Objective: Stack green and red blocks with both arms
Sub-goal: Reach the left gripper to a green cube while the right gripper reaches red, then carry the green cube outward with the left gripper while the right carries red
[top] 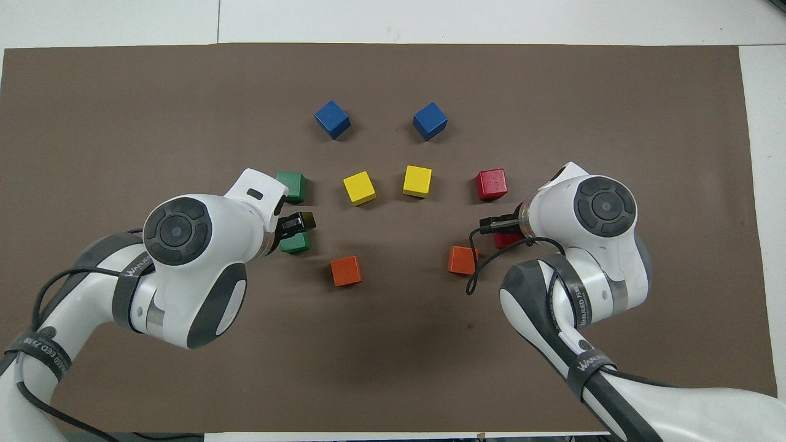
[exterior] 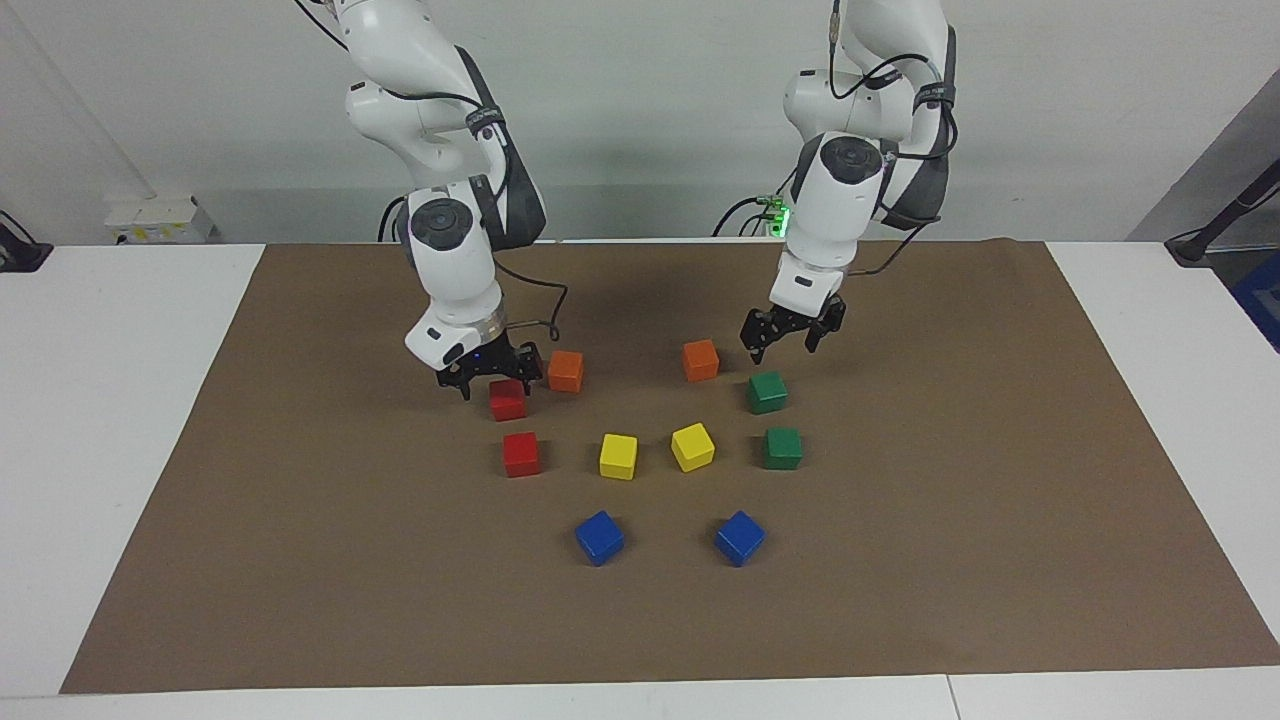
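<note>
Two red blocks lie toward the right arm's end, one (exterior: 507,399) nearer the robots than the other (exterior: 521,453). Two green blocks lie toward the left arm's end, the nearer one (exterior: 767,392) and the farther one (exterior: 782,448). My right gripper (exterior: 490,378) is open and hangs low over the nearer red block, a finger on each side of its top. My left gripper (exterior: 783,348) is open in the air just above the nearer green block (top: 296,244). From overhead, the right arm hides most of the nearer red block (top: 506,239).
A brown mat (exterior: 300,500) covers the table. Two orange cubes (exterior: 565,370) (exterior: 700,360) sit close beside the grippers. Two yellow cubes (exterior: 618,456) (exterior: 692,446) lie between the red and green pairs. Two blue cubes (exterior: 599,537) (exterior: 739,537) lie farthest from the robots.
</note>
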Robot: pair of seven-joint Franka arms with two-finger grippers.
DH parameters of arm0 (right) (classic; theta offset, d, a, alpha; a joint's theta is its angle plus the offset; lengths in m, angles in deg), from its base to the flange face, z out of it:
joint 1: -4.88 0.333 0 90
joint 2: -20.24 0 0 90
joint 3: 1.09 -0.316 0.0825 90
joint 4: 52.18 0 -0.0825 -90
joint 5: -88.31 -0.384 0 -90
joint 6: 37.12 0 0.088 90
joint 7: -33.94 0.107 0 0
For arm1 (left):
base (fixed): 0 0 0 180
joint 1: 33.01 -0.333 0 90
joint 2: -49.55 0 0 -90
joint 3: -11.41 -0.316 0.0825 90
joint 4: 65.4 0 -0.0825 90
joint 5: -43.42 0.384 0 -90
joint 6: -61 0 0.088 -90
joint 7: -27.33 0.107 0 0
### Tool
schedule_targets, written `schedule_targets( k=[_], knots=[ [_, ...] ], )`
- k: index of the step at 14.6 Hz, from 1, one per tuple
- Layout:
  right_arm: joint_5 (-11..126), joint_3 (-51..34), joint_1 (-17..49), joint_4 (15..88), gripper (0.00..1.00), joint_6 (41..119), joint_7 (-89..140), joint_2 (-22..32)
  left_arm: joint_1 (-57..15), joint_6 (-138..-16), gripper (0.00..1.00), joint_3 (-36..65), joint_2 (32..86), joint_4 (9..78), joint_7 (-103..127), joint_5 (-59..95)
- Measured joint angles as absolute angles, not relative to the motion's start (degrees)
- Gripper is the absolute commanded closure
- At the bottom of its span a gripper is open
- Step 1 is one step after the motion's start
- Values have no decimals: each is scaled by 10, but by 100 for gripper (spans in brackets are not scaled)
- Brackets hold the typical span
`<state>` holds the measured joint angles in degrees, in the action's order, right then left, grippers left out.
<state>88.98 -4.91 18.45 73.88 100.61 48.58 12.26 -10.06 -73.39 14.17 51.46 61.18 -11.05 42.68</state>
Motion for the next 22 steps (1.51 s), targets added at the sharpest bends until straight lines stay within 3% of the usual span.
schedule_targets(
  k=[2, 3, 4, 5, 6, 7, 10, 14, 18, 22],
  knots=[
    [890, -49, 184, 753, 2, 1019, 486, 122, -101, -735, 0, 140, 526, 612, -113, 427],
    [890, -49, 185, 758, 10, 1023, 486, 121, -101, -735, 0, 139, 530, 612, -115, 427],
    [890, -49, 186, 763, 26, 1032, 486, 119, -101, -735, 0, 138, 535, 612, -116, 427],
    [890, -49, 188, 768, 52, 1039, 486, 116, -101, -735, 0, 137, 539, 612, -117, 427],
    [890, -49, 190, 771, 90, 1044, 486, 113, -101, -735, 0, 137, 543, 611, -117, 427],
    [890, -49, 191, 772, 100, 1046, 486, 110, -101, -735, 0, 137, 549, 610, -117, 427],
    [890, -46, 185, 759, 100, 1024, 486, 109, -100, -735, 0, 139, 566, 607, -122, 427],
    [890, -42, 117, 662, 100, 911, 405, 110, -100, -735, 0, 141, 602, 581, -128, 427],
    [890, -39, 27, 644, 100, 925, 302, 102, -88, -736, 0, 143, 627, 563, -113, 428],
    [890, -39, -13, 644, 100, 977, 259, 66, -87, -736, 0, 143, 631, 562, -80, 428]
  ],
)
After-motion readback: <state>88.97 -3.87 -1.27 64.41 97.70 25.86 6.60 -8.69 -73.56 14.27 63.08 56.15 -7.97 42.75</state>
